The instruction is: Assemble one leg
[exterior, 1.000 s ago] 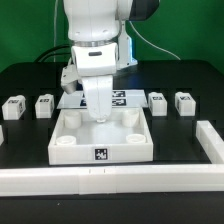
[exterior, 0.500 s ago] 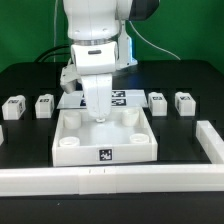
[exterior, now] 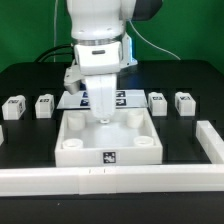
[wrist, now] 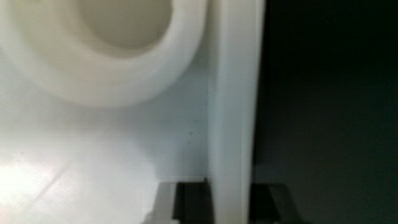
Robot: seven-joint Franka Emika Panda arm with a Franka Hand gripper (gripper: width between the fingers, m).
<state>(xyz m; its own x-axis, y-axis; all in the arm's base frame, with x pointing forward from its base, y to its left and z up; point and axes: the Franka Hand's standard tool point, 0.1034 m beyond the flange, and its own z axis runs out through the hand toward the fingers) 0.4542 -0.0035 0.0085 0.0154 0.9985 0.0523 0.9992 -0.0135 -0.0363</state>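
Four small white legs with tags stand on the black table in the exterior view: two on its left (exterior: 12, 106) (exterior: 44, 105) and two on its right (exterior: 157, 102) (exterior: 184, 101). The large white square panel (exterior: 108, 150) with round corner sockets lies in the middle. My gripper (exterior: 102, 118) reaches down onto the panel's far wall. In the wrist view my gripper (wrist: 226, 205) has its dark fingers (wrist: 187, 205) on either side of the panel's thin wall (wrist: 231, 100), shut on it, beside a round socket (wrist: 107, 40). No leg is held.
The marker board (exterior: 127, 97) lies behind the panel, partly hidden by the arm. A white L-shaped fence runs along the table's front (exterior: 110, 179) and up the exterior view's right (exterior: 212, 140).
The panel has slid a little toward the exterior view's right and the front fence, with my gripper holding its far wall. The legs have not moved.
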